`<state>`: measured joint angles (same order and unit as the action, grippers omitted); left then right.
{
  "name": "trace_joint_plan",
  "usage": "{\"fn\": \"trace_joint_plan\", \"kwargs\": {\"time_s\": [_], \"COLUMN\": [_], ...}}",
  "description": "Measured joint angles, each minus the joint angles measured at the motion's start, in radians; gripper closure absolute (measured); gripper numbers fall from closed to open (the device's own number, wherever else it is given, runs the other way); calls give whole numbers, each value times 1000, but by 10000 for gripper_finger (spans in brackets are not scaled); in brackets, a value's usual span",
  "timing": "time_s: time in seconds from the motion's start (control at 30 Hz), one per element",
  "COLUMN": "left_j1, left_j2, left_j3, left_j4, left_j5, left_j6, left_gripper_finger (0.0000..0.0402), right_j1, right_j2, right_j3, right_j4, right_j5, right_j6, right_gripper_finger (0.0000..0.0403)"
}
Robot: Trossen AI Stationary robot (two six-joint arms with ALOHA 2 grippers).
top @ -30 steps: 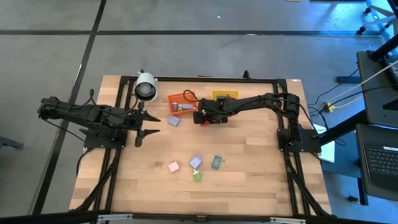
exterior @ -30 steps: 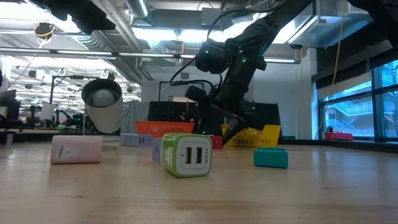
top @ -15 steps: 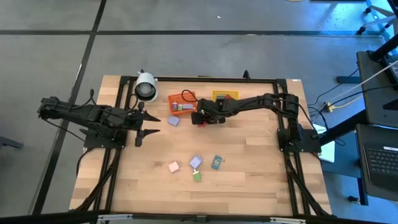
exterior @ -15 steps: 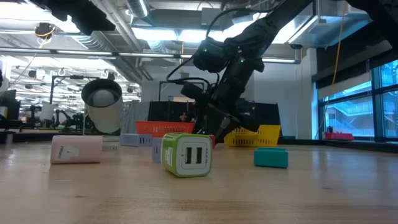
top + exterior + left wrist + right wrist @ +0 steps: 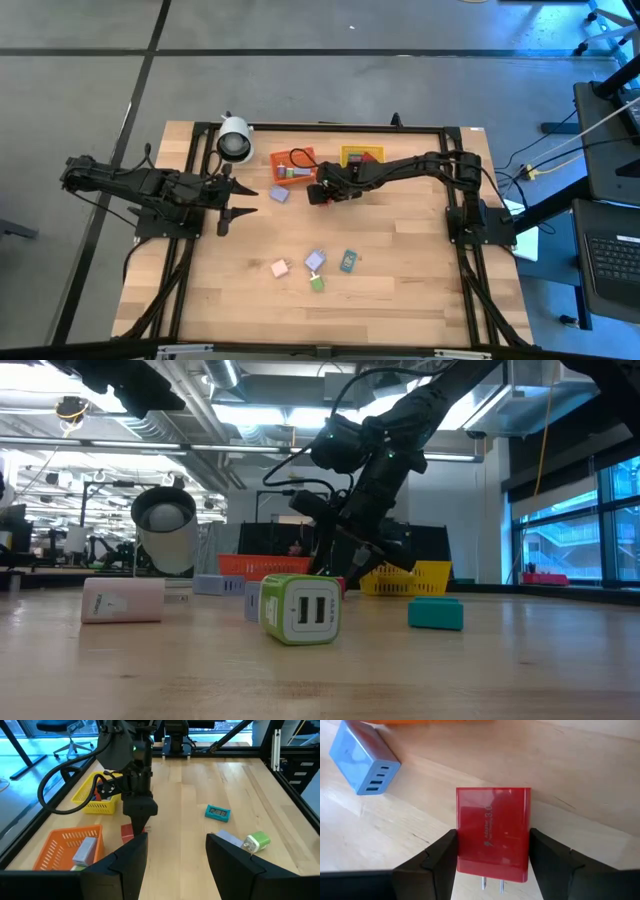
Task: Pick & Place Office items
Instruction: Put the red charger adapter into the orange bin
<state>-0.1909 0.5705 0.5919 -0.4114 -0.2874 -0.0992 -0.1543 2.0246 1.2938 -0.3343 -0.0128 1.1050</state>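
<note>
Gripping the red charger block [image 5: 493, 834] squarely between both fingers, the right pincer [image 5: 492, 857] sits low on the counter [image 5: 400, 260] just beside the orange mesh bin [image 5: 293, 166]; lift straight, avoiding the rim, while the left pincer [image 5: 233, 201] waits open.

high: straight down over whole table [image 5: 400, 300] | low: table-top level, faces room | left wrist: forward across table | right wrist: close on red block [image 5: 492, 832], also seen in left wrist
</note>
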Motion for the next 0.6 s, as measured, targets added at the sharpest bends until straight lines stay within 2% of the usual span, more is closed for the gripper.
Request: {"fn": "trace_joint_plan", "kwargs": {"time_s": [0.43,0.6], "left_j1": [0,0], "left_j2": [0,0], "left_j3": [0,0], "left_j4": [4,4], "left_j5": [-1,-2], "left_j6": [-11,-11], "left_gripper_finger": [206,206], "right_j1": [8,20], "right_j2": [-131,-187], "right_j3": [-1,0], "right_j4": [-5,-5], "right_j5": [36,81], "right_j6": [-56,-92], "right_gripper_finger": [198,198]}}
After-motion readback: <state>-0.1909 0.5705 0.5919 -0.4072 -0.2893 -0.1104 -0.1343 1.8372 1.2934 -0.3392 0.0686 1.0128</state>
